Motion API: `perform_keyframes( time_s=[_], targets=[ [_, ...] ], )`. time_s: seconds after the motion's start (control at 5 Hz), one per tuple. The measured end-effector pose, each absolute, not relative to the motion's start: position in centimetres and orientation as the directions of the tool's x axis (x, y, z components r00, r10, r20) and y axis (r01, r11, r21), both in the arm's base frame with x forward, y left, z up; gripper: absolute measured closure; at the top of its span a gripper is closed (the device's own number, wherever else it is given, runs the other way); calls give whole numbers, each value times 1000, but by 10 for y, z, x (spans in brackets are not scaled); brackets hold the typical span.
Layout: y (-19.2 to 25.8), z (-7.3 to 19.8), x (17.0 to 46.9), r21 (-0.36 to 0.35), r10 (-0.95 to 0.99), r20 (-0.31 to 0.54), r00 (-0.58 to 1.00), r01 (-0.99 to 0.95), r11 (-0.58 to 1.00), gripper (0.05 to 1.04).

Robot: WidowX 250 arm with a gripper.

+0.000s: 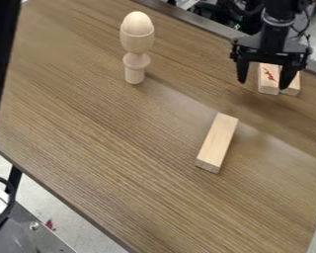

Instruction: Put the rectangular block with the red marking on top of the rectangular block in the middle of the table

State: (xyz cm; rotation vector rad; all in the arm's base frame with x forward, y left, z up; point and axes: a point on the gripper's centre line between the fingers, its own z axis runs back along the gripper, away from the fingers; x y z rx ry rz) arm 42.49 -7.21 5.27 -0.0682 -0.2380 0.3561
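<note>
One pincer (263, 83), mine, hangs open by the red-marked block (268, 85) on the table's (88, 123) far side; another block (217, 142) lies mid-table. Closing off-centre could snag the neighbouring block (292, 85) (awkwardly near my marked one).

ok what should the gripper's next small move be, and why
Probably centre the open black gripper over the pale wooden block with the red marking before closing: in this view one finger overlaps the seam with the pale wooden block beside it, while the other stands clearly off the marked block's opposite side.
</note>
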Motion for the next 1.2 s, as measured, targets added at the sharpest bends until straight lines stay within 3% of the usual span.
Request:
perform_keyframes(
  time_s=[0.6, 1.2],
  targets=[
    [-75, 37, 434, -99, 343, 200, 918, -330, 939, 83],
    [-77, 38, 450, -106, 349, 211, 913, -333, 937, 84]
  ],
)
